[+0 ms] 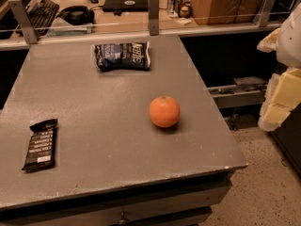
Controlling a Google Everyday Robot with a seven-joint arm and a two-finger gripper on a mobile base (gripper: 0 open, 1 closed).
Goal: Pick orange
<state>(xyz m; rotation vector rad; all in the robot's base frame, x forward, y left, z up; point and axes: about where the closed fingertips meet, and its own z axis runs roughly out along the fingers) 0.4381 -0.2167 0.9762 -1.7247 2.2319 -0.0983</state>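
Note:
The orange (164,111) is round and bright, with a small dark stem mark on top. It sits on the grey table (94,145), right of the middle and toward the right edge. My gripper (280,95) shows as white and pale yellow parts at the right edge of the camera view. It hangs beyond the table's right side, well apart from the orange and level with or above it. It holds nothing that I can see.
A dark blue chip bag (122,55) lies at the table's back. A black snack bar (41,144) lies at the front left. Behind a glass rail (153,13) is a desk with a keyboard, headphones, laptop and cans. Speckled floor lies to the right.

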